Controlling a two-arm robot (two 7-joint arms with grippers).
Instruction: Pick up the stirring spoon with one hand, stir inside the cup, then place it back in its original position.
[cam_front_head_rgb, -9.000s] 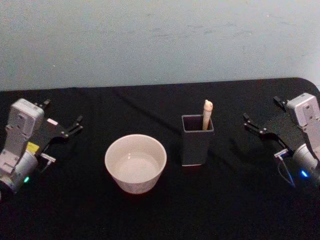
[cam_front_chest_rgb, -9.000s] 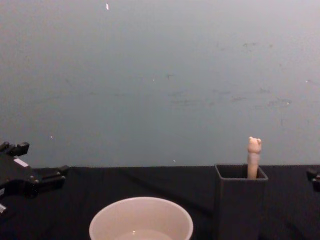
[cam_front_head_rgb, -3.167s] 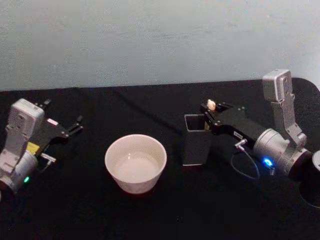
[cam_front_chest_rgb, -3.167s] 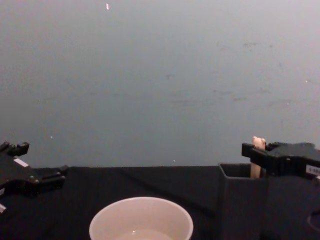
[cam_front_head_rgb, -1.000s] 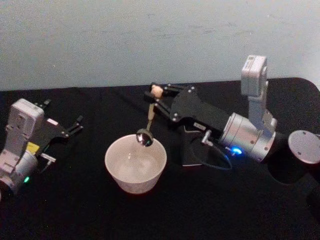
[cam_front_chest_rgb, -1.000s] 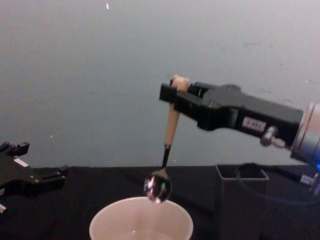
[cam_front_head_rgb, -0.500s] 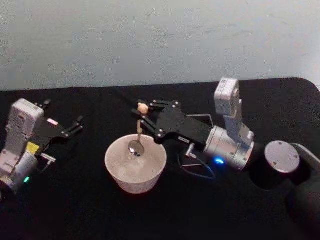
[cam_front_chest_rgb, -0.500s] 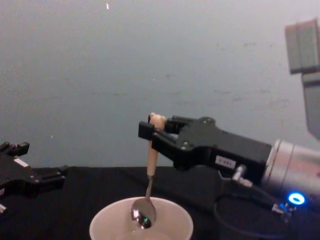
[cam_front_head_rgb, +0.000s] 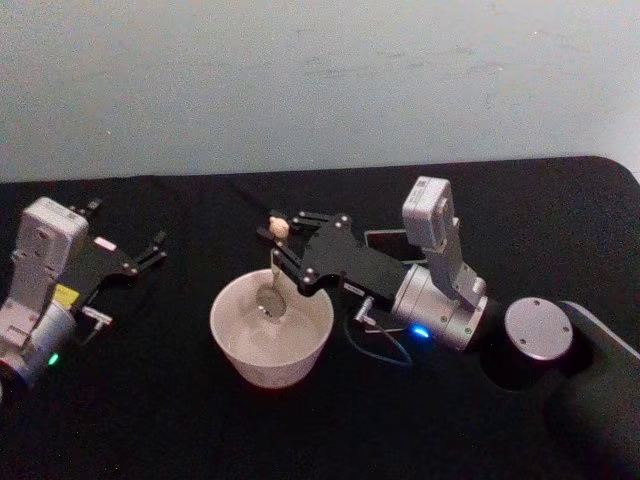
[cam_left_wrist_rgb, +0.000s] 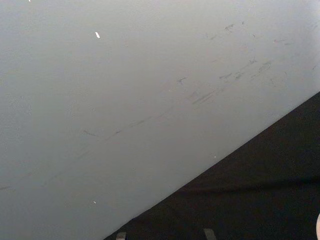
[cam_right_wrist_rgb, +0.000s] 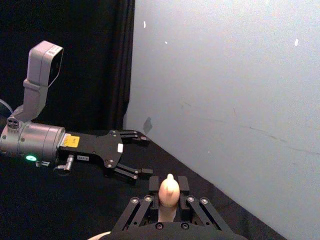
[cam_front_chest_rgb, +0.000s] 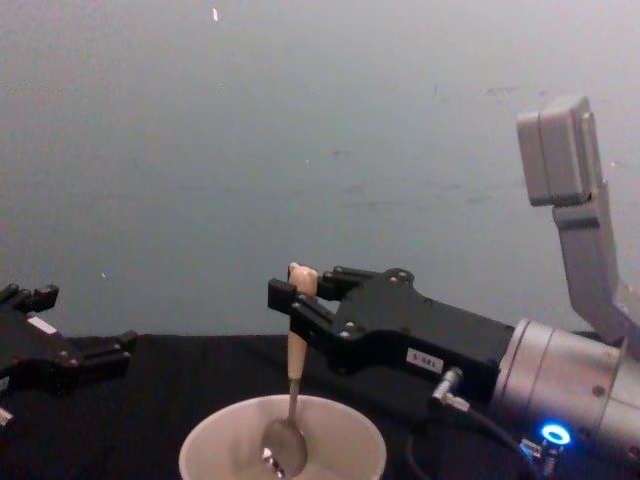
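Now the right arm reaches leftward over the tabletop's (cam_front_head_rgb: 150, 420) middle, right gripper (cam_front_head_rgb: 278, 240) clenched on the upright stirring spoon (cam_front_chest_rgb: 295, 350), its bowl inside the cup (cam_front_head_rgb: 268, 362), perhaps touching bottom; left gripper (cam_front_head_rgb: 148, 252) rests splayed near the left edge.

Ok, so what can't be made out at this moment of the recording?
- Any liquid in the cup: head view, the pale inside gives no clear sign.
- Whether the stirring spoon touches the cup's floor: chest view, the lower edge cuts the cup off.
- Holder box: head view, the right gripper and its arm hide all but the top rim.
- The left gripper, parked open at the left, is plain.
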